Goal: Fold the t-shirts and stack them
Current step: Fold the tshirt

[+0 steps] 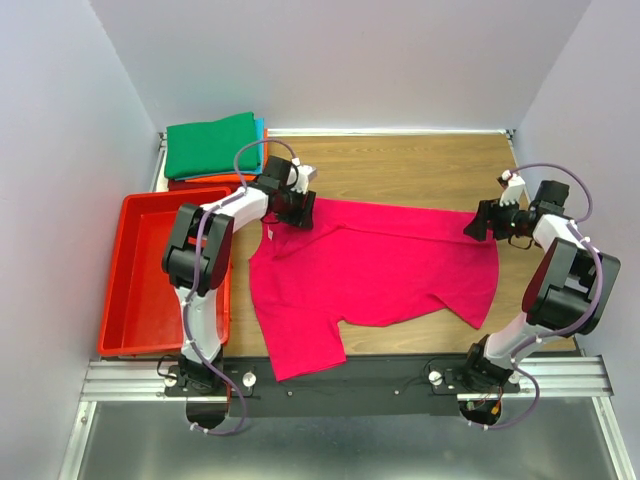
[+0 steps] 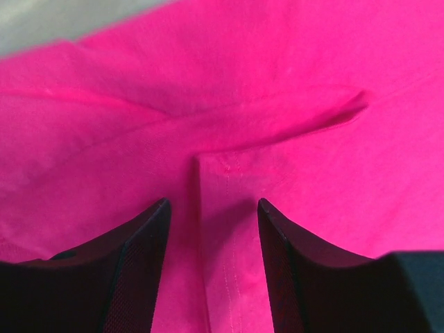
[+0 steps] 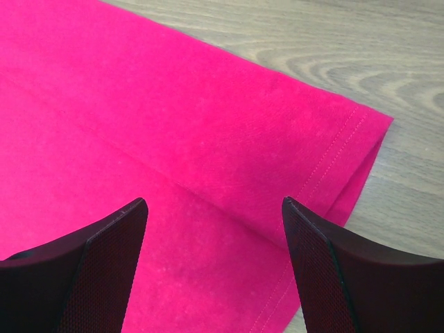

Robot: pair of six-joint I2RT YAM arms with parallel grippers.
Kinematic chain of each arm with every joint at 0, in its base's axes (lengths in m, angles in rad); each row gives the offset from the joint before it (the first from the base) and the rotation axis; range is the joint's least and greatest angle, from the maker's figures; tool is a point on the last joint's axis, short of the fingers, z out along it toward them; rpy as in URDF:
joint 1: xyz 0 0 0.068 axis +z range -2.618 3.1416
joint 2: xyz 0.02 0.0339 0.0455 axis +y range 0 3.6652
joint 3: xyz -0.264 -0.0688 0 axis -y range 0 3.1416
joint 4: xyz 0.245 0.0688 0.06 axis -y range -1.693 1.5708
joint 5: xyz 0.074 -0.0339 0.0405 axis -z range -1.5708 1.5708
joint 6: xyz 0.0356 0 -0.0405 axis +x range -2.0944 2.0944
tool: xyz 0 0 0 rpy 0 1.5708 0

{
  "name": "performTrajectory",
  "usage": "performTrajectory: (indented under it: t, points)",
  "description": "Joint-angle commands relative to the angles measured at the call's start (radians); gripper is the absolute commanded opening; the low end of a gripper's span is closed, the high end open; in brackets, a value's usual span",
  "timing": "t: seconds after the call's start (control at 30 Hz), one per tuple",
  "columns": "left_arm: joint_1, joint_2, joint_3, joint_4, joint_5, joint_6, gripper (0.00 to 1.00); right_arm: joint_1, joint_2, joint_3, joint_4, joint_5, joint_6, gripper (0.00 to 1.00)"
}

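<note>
A pink t-shirt [image 1: 380, 265] lies spread out on the wooden table [image 1: 420, 170] between the two arms, with one part reaching down to the near edge. The left gripper [image 1: 290, 207] sits low over the shirt's far left end, near the collar. In the left wrist view its fingers [image 2: 135, 270] stand partly apart with a raised fold of pink cloth running between them, not pinched. The right gripper [image 1: 481, 222] is at the shirt's far right corner. In the right wrist view its jaws are spread wide over the stitched hem, holding nothing. A stack of folded shirts [image 1: 212, 145], green on top with a blue edge showing beneath, sits in the far left corner just behind the red tray [image 1: 112, 280]
</note>
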Motion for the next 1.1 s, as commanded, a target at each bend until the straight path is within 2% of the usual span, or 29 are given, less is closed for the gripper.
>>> performTrajectory:
  t: [0.0, 0.1, 0.23, 0.37, 0.47, 0.6, 0.7, 0.77, 0.87, 1.0, 1.07]
  points:
    - [-0.026, 0.016, 0.026, -0.064, -0.027, 0.032, 0.61, -0.005, -0.019, -0.002, -0.022, -0.041, 0.011, 0.84]
    - [-0.035, 0.017, 0.025, -0.070, -0.036, 0.034, 0.59, -0.005, -0.020, -0.002, -0.022, -0.039, 0.011, 0.84]
    - [-0.035, -0.001, 0.017, -0.078, -0.030, 0.034, 0.43, -0.006, -0.029, -0.008, -0.022, -0.035, 0.005, 0.84]
    - [-0.040, -0.035, 0.006, -0.086, -0.014, 0.034, 0.17, -0.006, -0.028, -0.007, -0.022, -0.032, 0.006, 0.84]
    - [-0.044, -0.062, 0.002, -0.095, -0.005, 0.034, 0.13, -0.008, -0.029, -0.007, -0.022, -0.035, 0.008, 0.84]
    - [-0.075, -0.139, -0.030, -0.104, 0.070, 0.037, 0.13, -0.008, -0.034, -0.007, -0.022, -0.032, 0.009, 0.84]
    - [-0.108, -0.164, -0.092, -0.109, 0.192, 0.043, 0.14, -0.008, -0.033, -0.004, -0.022, -0.030, 0.008, 0.84]
    - [-0.151, -0.167, -0.144, -0.113, 0.245, 0.069, 0.26, -0.008, -0.031, -0.002, -0.024, -0.029, 0.009, 0.84]
    - [-0.182, -0.174, -0.178, -0.103, 0.242, 0.072, 0.48, -0.009, -0.028, -0.001, -0.022, -0.025, 0.008, 0.84]
    - [-0.181, -0.239, -0.144, -0.098, 0.165, 0.055, 0.51, -0.011, -0.023, -0.002, -0.022, -0.010, 0.005, 0.84]
    - [-0.176, -0.306, -0.109, -0.080, 0.067, 0.023, 0.51, -0.011, -0.014, 0.005, -0.022, 0.004, 0.009, 0.84]
